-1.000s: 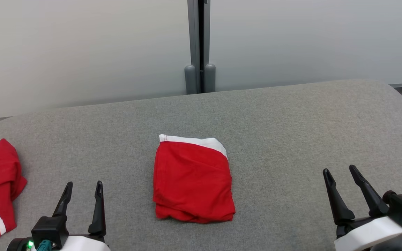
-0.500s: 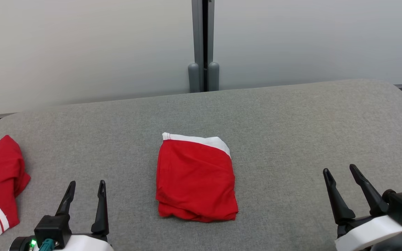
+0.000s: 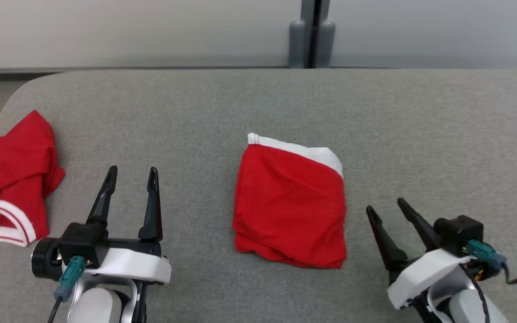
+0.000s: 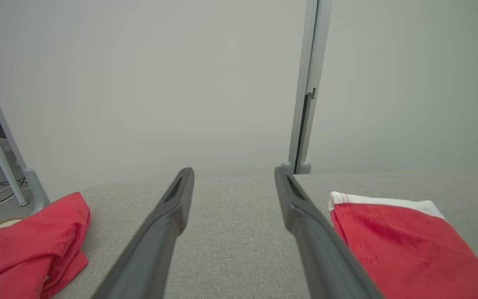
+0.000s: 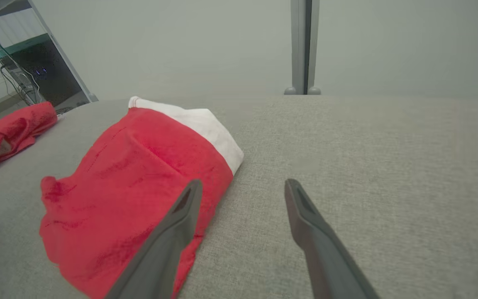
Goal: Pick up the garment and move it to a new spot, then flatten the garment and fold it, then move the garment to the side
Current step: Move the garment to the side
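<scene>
Grey table bears folded red garment.

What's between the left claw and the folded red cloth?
Just bare grey surface, from left gripper to folded red cloth; the head view shows it.

The folded garment lies at the middle of the desk, between my left claw and my right claw, touching neither. A second garment lies at the desk's left edge. A post stands beyond the far edge.
</scene>
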Controlling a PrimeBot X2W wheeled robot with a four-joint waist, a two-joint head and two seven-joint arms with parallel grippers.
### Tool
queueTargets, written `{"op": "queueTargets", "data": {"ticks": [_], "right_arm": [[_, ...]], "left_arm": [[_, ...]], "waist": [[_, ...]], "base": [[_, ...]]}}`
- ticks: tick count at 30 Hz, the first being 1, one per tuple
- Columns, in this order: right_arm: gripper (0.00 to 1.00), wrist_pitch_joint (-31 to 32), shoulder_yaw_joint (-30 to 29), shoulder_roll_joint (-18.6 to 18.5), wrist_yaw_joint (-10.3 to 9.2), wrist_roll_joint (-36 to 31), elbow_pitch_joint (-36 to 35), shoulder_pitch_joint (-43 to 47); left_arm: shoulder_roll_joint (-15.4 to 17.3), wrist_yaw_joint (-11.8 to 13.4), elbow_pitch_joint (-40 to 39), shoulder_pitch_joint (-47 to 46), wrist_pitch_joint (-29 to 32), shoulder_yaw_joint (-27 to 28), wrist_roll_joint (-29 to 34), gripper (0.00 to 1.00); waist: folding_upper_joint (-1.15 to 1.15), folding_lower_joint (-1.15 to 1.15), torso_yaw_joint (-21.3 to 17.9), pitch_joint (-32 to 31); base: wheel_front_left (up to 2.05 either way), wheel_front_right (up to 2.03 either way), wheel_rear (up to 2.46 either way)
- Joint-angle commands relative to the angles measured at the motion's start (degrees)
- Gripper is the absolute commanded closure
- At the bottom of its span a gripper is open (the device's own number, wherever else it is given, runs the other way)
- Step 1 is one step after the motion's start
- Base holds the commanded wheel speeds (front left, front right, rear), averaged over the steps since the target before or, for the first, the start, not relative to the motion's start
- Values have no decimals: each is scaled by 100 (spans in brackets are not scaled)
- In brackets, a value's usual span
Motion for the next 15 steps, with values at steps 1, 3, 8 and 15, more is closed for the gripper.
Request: {"op": "queueTargets", "data": {"ticks": [1,3,8,15], "right_arm": [[0,-50,113,52,0,75,260,-195],[0,-115,280,137,0,138,619,-415],[0,-61,497,371,0,262,1620,-775],[100,-133,820,496,-2,518,2318,-936]], "left_arm": [[-25,-39,50,-195,-64,-13,-16,0],[-72,-44,109,-317,-107,-40,-27,0],[-140,-28,218,-502,-181,-53,-38,0],[-157,-58,159,-576,-196,19,55,0]], "waist": [[0,0,400,422],[0,0,512,559],[0,0,656,724],[0,0,579,787]], "base": [[0,0,0],[0,0,0],[0,0,0],[0,0,0]]}}
